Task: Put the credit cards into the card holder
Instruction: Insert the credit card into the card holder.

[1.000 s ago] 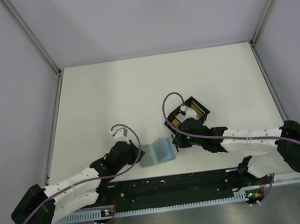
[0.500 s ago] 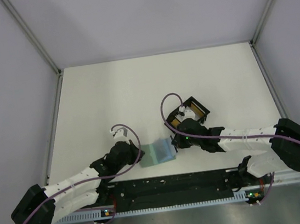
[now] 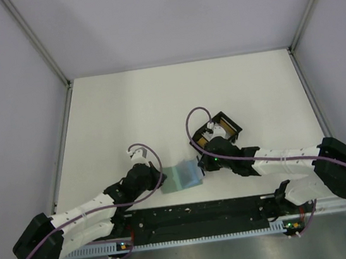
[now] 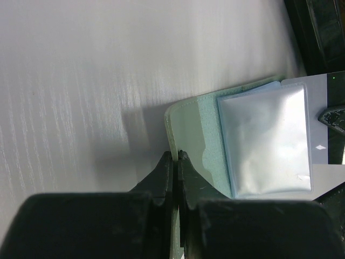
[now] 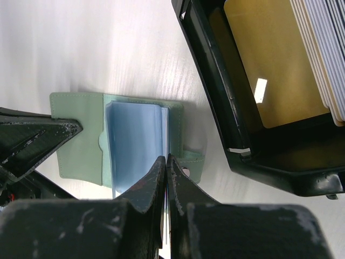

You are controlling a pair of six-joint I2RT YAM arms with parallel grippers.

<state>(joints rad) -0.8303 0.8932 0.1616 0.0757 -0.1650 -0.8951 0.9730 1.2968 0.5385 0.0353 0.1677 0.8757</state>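
The sage-green card holder (image 3: 182, 176) lies open on the table between the arms. My left gripper (image 4: 176, 155) is shut on the edge of its green flap (image 4: 186, 132); its clear sleeve (image 4: 267, 140) lies to the right. My right gripper (image 5: 166, 157) is shut on a thin pale credit card seen edge-on. Its tip is at the right edge of the holder's blue-grey slotted inside (image 5: 135, 143). More credit cards stand in the black box (image 5: 215, 75): a yellow-orange one (image 5: 272, 65) and a stack of white ones (image 5: 323, 48).
The black box (image 3: 222, 128) sits just behind the right gripper (image 3: 200, 163). The left gripper (image 3: 161, 181) is at the holder's left side. The arms' black base rail (image 3: 197, 219) runs along the near table edge. Grey walls enclose the table.
The right arm has shifted slightly left toward the card holder. The left arm and the holder have stayed put.
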